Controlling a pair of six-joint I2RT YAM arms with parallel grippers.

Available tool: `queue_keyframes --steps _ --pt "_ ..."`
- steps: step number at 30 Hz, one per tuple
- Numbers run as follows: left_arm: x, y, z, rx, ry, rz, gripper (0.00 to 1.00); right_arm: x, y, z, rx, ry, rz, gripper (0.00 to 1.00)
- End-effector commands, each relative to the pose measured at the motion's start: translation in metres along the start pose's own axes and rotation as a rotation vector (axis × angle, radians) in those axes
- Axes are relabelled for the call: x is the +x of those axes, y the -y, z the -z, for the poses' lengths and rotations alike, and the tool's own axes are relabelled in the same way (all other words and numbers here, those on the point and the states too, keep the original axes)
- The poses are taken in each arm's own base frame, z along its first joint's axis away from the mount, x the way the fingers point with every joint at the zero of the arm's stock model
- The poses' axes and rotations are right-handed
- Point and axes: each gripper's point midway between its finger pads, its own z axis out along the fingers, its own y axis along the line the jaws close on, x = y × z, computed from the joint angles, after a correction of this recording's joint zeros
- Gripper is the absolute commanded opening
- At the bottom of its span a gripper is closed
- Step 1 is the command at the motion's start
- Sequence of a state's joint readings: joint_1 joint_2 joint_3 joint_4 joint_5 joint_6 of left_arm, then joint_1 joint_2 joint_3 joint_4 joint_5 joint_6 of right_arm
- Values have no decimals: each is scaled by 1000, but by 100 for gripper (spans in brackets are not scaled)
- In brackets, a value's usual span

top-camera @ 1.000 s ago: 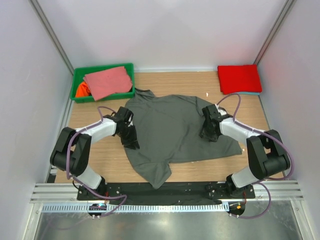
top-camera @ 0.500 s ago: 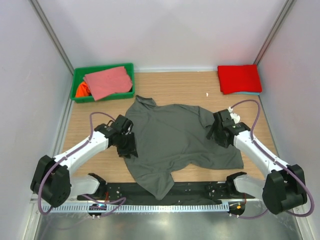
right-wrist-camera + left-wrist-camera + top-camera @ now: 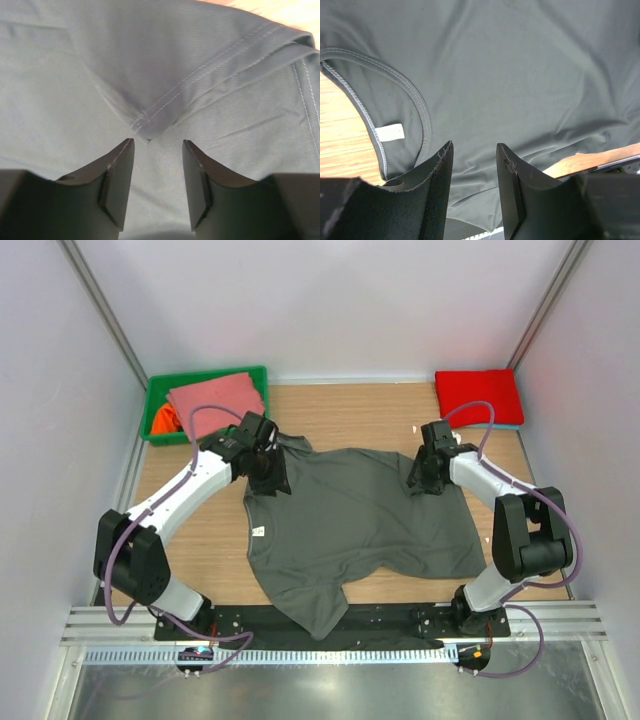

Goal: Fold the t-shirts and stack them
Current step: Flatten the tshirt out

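Note:
The dark grey t-shirt [image 3: 350, 525] lies spread flat on the middle of the table, its white neck label [image 3: 257, 532] at its left edge. My left gripper [image 3: 272, 478] is open over the shirt's far left corner. In the left wrist view the gripper [image 3: 474, 147] hovers over grey cloth beside the collar and label [image 3: 390, 131], with nothing between the jaws. My right gripper [image 3: 424, 478] is open over the far right corner. In the right wrist view the gripper [image 3: 157, 142] stands just short of a folded-over corner of the shirt's stitched bottom hem [image 3: 145, 122]. A folded red t-shirt [image 3: 478, 396] lies on a light-blue one [image 3: 512, 426].
A green bin [image 3: 155, 400] at the far left holds a salmon-pink shirt [image 3: 215, 400] and an orange one [image 3: 163, 419]. A small white scrap [image 3: 415, 429] lies on the wood near the red shirt. White walls close in both sides. The arm bases stand at the near edge.
Both grippers have moved from the shirt's middle sides to its far corners. The shirt lies about as flat as before, and the neck label shows at its left edge.

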State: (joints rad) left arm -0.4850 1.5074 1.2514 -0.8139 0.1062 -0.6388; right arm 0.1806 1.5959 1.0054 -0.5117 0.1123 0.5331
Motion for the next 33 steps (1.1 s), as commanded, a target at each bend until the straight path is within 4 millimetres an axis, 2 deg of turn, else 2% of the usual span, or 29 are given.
queue_keyframes --steps 1,5,10,13,15,17,19,22,26,29,31,32,33 --pt "8 1 -12 30 -51 -1 40 -16 -10 4 -29 38 82 50" --pt "19 4 -25 57 -113 20 40 -10 -9 -7 -23 12 114 51" --pt "16 8 -30 62 -132 17 40 -6 -13 -22 -29 -10 117 49" --pt "17 8 -32 60 -140 18 39 -16 -13 -23 -12 26 119 43" --pt "19 6 -33 57 -145 19 39 -22 -10 -21 12 37 125 31" --pt "22 4 -34 49 -153 21 39 -36 -5 -15 63 75 129 19" --pt "23 2 -34 41 -151 22 39 -50 -2 -8 101 112 127 15" --pt "27 -1 -35 32 -162 31 38 -74 10 -4 193 190 120 14" --pt "31 -6 -40 18 -169 36 38 -102 23 -14 287 276 129 13" --pt "34 -5 -42 26 -184 36 37 -135 39 -19 394 361 144 13" --pt "39 -7 -43 25 -196 40 37 -155 39 -21 399 398 137 11" --pt "40 -7 -43 31 -196 42 36 -159 38 -21 384 391 128 11" --pt "41 -6 -43 36 -201 41 36 -155 42 -19 380 346 127 12"
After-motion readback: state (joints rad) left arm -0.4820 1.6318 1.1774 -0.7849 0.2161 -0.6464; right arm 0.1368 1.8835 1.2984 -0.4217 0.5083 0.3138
